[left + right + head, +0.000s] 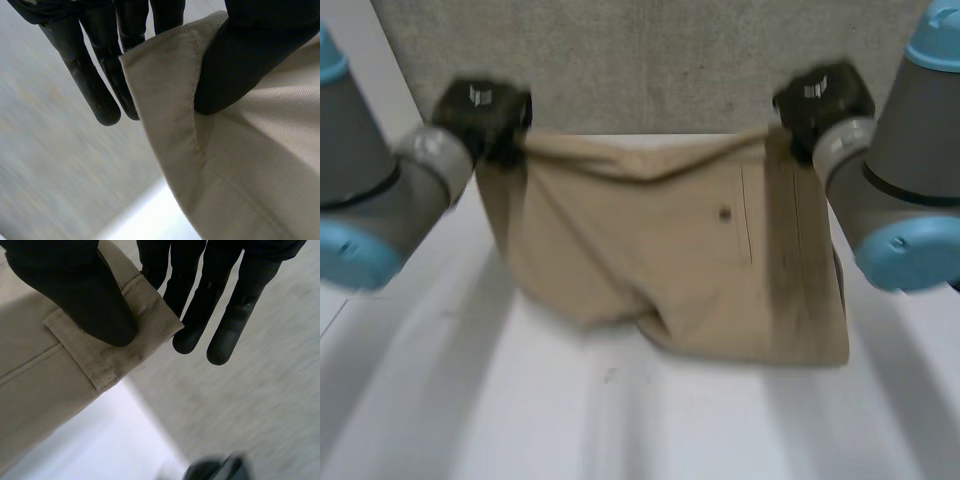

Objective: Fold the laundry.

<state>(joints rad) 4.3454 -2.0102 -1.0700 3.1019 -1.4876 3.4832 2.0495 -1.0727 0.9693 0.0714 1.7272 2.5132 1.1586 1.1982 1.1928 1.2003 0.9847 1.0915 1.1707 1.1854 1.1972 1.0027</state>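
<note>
Shorts (670, 250) are tan, with a little button (724, 214) on the back pocket. They're hanging between the two hands over the far part of the white table (620, 420). The left hand (485, 112) has a corner of the leg hem and the right hand (823, 100) has one end of the waistband. The bottom edge looks like it's at the table or just above it, I honestly can't tell which.

Both hands are pinching. In the left wrist view the thumb (235, 70) presses the seam edge against the fingers (100, 85) behind the cloth. In the right wrist view the thumb (85, 300) sits on a small stitched tab right at the corner, and the fingers (220, 315) poke out past the cloth edge.

What worries me:

- The right pinch is super close to the corner. There's not much cloth under that thumb, so I'd guess any tug sideways or a quick swing could pull it free and drop that whole side.
- The top edge sags in the middle. If the hands don't spread a bit before laying it down, that slack probably ends up as a wrinkle under the fold.
- The bottom hangs uneven, bunched up on the left-arm side and lower on the right-arm side. Lay it down like that and the fold likely comes out crooked.
</note>
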